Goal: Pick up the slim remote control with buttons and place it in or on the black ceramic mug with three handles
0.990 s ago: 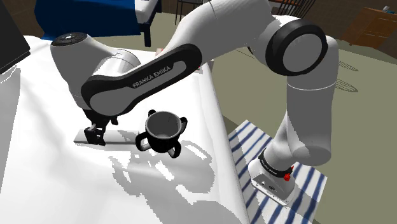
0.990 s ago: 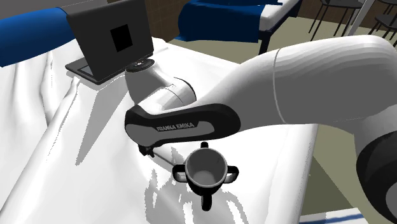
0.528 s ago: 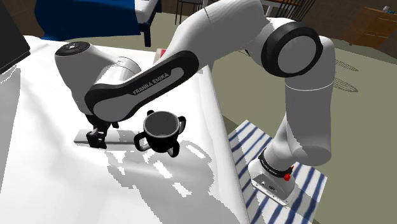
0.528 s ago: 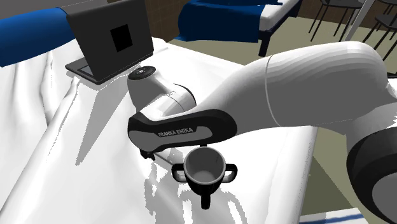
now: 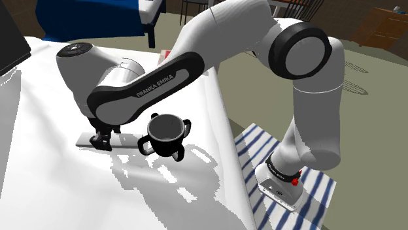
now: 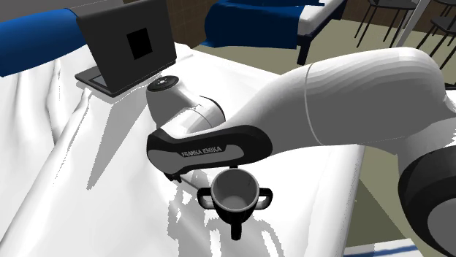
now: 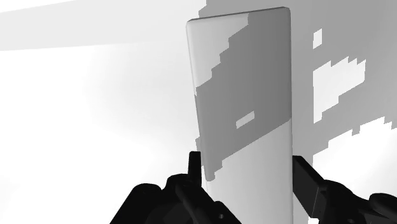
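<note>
Two jaws astride the grey remote control (image 7: pixel 245 108)
Descent stopped; they pinch its long edges, ready to lift

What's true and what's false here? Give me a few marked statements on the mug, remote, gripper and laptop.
1. The black mug stands upright on the white sheet. True.
2. The grey remote lies inside the mug. False: it lies flat on the sheet, to the mug's left in the shoulder view.
3. The gripper is down at the remote. True.
4. The laptop is shut. False: its lid stands open.
5. The mug has a single handle. False: three handles show around it.
</note>
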{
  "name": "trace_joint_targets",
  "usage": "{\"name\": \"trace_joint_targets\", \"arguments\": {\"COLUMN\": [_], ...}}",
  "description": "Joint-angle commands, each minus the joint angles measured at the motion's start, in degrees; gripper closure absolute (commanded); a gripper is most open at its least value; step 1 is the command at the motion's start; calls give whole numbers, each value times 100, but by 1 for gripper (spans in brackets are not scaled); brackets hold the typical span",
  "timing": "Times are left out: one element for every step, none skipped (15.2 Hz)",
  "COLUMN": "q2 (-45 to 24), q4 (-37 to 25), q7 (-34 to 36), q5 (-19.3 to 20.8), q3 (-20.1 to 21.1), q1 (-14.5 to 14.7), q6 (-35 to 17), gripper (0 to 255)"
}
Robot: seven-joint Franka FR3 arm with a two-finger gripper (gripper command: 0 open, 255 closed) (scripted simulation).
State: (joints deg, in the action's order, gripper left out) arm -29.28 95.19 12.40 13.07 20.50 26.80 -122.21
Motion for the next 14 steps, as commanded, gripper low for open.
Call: {"name": "trace_joint_targets", "arguments": {"q2": [-3,-3,-3,-4,-3,-1,35,71,104,137,169,201,231,260], "q4": [1,3,3,1,2,5,-20,-46,-75,-105,-136,-168,-202,-238], "q7": [1,2,2,2,2,1,-10,-21,-32,-43,-53,-63,-74,-84], "q5": [-1,0,0,0,-1,-1,-18,-34,-50,-65,-81,-96,-111,-125], "q3": [0,0,0,0,0,0,10,19,27,36,44,52,60,67], "q1": [1,1,1,1,1,0,-5,-10,-15,-19,-23,-26,-29,-32], "q6": [0,-1,-2,-1,0,-2,57,116,177,238,299,361,423,486], "gripper": [255,255,255,255,255,255,255,255,255,255,255,255,255,255]}}
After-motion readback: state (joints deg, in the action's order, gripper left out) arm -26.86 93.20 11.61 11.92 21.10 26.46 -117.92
